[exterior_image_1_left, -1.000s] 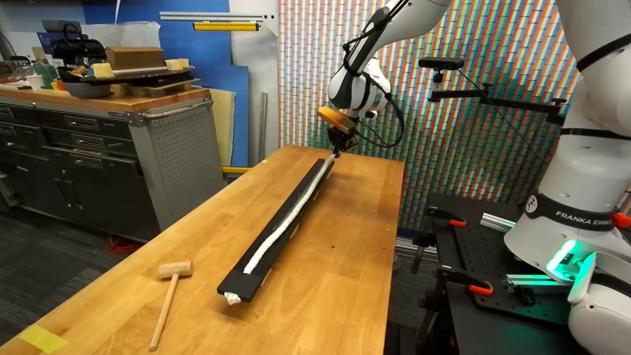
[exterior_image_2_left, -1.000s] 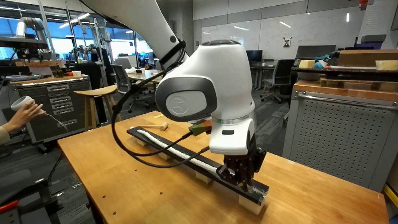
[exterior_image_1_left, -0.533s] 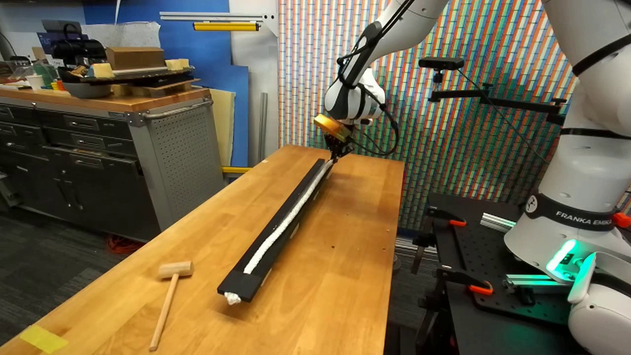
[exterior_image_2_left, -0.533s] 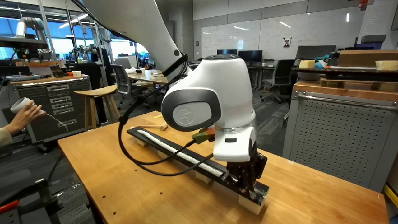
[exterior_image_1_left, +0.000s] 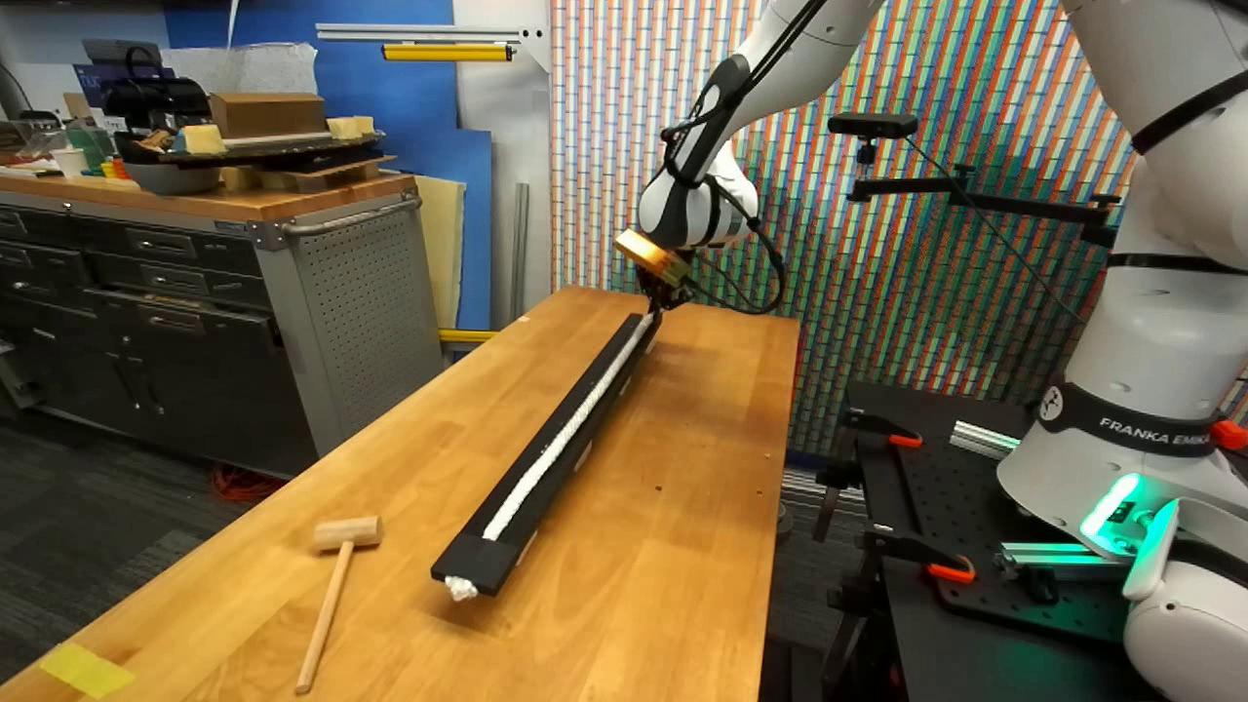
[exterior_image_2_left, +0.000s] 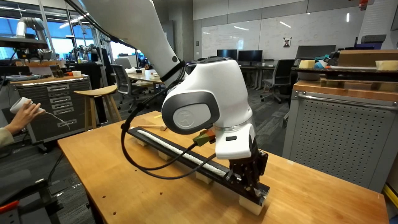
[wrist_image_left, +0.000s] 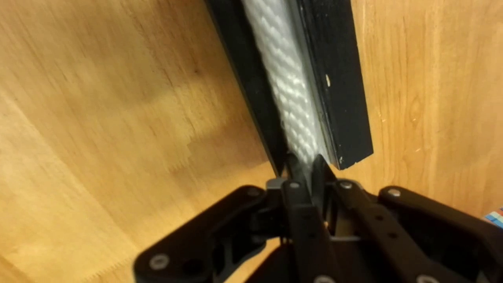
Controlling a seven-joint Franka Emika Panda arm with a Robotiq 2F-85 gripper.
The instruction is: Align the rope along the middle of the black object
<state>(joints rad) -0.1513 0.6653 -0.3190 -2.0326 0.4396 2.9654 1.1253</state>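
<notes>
In an exterior view, furthest left on the table (exterior_image_1_left: 682,546), a strip of yellow tape (exterior_image_1_left: 86,670) lies by the edge. To its right a wooden mallet (exterior_image_1_left: 348,532) lies flat, apart from the black object (exterior_image_1_left: 544,439). That object comes next, running lengthwise along the table; a white tuft (exterior_image_1_left: 460,588) protrudes at its near end. The rope (wrist_image_left: 290,84) lies in the object's channel, close to straight, and follows the middle in both exterior views. Pale blocks (exterior_image_2_left: 249,206) carry the black object clear of the tabletop.

At the object's far end, my fingers (wrist_image_left: 300,212) are drawn together with the rope between them; I have hold of it there. Whether they also touch the black object I cannot tell. Furthest right, my arm's base (exterior_image_1_left: 1121,361) shows a green light (exterior_image_1_left: 1110,502).

Wrist view, left to right: bare table; one black side of the object; the rope; a thin grey strip (wrist_image_left: 325,147) beside it; the second black side, bearing a small pale mark (wrist_image_left: 327,80); table again.
</notes>
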